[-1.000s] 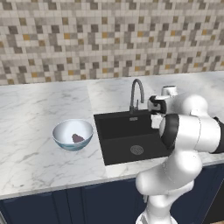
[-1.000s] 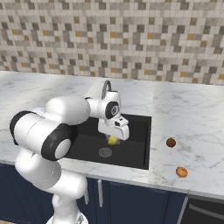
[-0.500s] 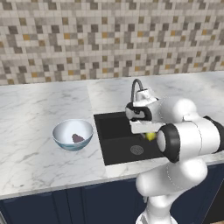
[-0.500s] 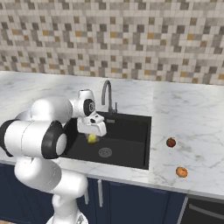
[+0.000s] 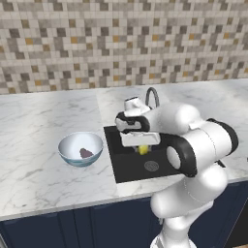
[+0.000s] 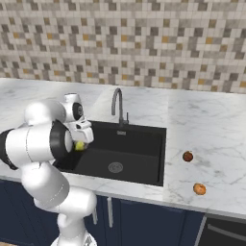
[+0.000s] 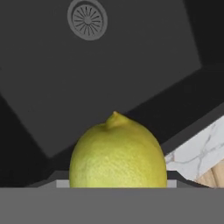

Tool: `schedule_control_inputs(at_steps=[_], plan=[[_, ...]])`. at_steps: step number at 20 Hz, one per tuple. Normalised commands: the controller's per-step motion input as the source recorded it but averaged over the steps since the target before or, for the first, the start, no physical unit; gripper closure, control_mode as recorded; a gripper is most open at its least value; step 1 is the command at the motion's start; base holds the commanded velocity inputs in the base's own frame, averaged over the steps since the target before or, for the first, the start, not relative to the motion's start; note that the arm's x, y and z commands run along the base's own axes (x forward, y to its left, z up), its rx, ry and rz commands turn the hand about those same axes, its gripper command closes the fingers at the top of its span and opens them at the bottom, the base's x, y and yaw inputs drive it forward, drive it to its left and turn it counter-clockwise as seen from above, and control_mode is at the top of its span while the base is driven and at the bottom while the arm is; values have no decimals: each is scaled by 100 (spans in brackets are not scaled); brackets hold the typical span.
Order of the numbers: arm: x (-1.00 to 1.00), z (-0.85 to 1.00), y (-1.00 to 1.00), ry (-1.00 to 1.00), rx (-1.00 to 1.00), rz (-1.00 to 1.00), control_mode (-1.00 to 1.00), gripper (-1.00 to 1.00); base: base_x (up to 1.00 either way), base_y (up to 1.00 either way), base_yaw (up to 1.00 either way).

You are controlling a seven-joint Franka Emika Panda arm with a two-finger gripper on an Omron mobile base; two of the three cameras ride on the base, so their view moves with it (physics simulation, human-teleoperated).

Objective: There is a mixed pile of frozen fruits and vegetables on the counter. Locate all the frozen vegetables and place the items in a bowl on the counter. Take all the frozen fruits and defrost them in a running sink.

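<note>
Pinching the yellow-green ball (image 7: 117,155), the hand (image 5: 142,148) hangs above the left part of the black sink (image 6: 129,149), whose round grey drain (image 7: 87,19) lies below it. The pale bowl (image 5: 80,148) stands on the tabletop (image 5: 38,140) left of the sink, with the dark purple-brown lump (image 5: 86,153) inside. Two orange-brown pieces (image 6: 188,156) (image 6: 199,189) lie on the tabletop right of the sink.

Underside of yellow-green ball (image 7: 117,153) and end effector fingertips, behind bottom band.
</note>
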Motion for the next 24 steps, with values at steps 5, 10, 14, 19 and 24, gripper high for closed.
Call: schedule_control_inputs(at_steps=[5, 10, 14, 19, 24], plan=[[21, 25, 81, 0, 9, 0, -100, 100, 0, 0, 0], [18, 22, 78, 2, 6, -1, -100, 100, 0, 0, 0], [13, 35, 73, 10, 0, -1, -100, 100, 0, 0, 0], [22, 23, 71, 15, 0, 0, -100, 100, 0, 0, 0], [28, 1, 75, 3, -5, 0, -100, 100, 0, 0, 0]])
